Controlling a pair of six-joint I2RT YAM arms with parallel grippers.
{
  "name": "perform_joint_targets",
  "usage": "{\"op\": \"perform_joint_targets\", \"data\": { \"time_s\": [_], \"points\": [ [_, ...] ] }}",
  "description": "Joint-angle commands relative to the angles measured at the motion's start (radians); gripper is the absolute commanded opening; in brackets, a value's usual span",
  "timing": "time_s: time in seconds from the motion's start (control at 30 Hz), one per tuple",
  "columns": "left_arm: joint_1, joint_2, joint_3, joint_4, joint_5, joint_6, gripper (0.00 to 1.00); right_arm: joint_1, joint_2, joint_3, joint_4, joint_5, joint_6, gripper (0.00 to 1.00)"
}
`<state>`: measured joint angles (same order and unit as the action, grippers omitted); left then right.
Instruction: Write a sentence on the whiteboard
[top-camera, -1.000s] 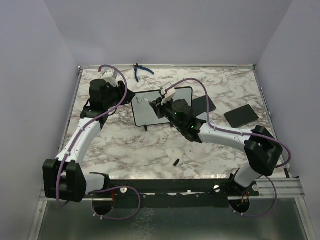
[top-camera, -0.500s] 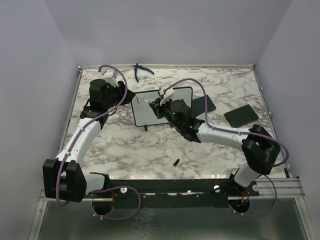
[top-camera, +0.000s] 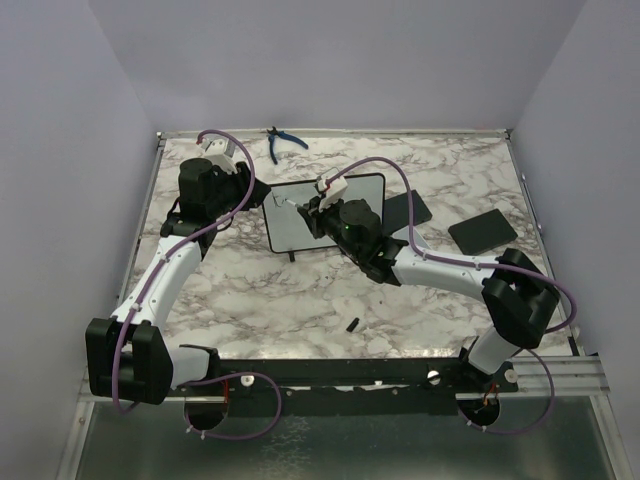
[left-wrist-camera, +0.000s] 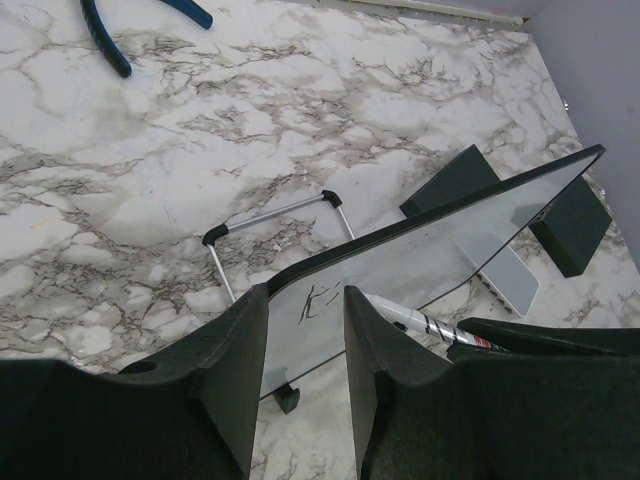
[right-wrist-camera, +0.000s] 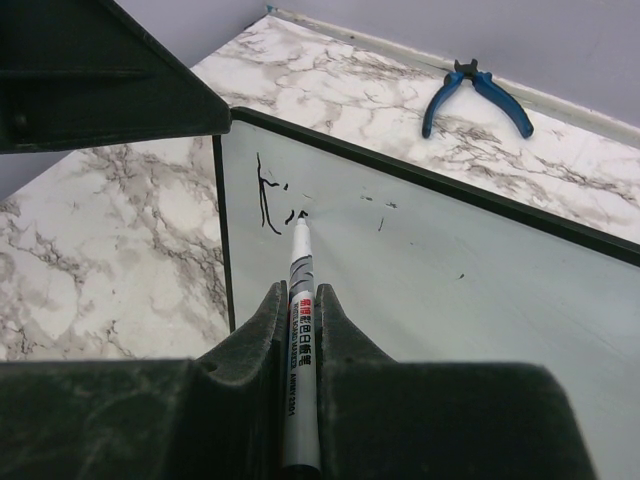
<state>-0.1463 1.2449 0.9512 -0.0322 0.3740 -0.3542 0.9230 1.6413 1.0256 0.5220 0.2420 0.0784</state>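
Observation:
The whiteboard stands tilted on the marble top, also shown in the left wrist view and the right wrist view. My right gripper is shut on a white marker, and the marker's tip rests on the board beside the first black strokes of the sentence. From above, that gripper hovers over the board's left half. My left gripper is at the board's upper left corner with its jaws apart. The strokes and the marker show past its fingers.
Blue pliers lie at the table's back edge. Two flat black pads rest right of the board. A small black cap lies near the front. The board's wire stand juts out behind it. Purple walls enclose the table.
My right gripper and marker have crept slightly left across the board. The left arm and the board have stayed put.

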Motion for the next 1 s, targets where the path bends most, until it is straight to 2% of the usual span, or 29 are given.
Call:
{"op": "perform_joint_targets", "data": {
  "time_s": [0.0, 0.97],
  "points": [
    [-0.007, -0.027, -0.008, 0.006, 0.012, 0.010, 0.37, 0.005, 0.009, 0.000, -0.026, 0.028, 0.011, 0.00],
    [-0.007, -0.035, -0.009, 0.006, 0.012, 0.010, 0.37, 0.006, 0.005, -0.023, -0.022, 0.020, 0.035, 0.00]
  ]
}}
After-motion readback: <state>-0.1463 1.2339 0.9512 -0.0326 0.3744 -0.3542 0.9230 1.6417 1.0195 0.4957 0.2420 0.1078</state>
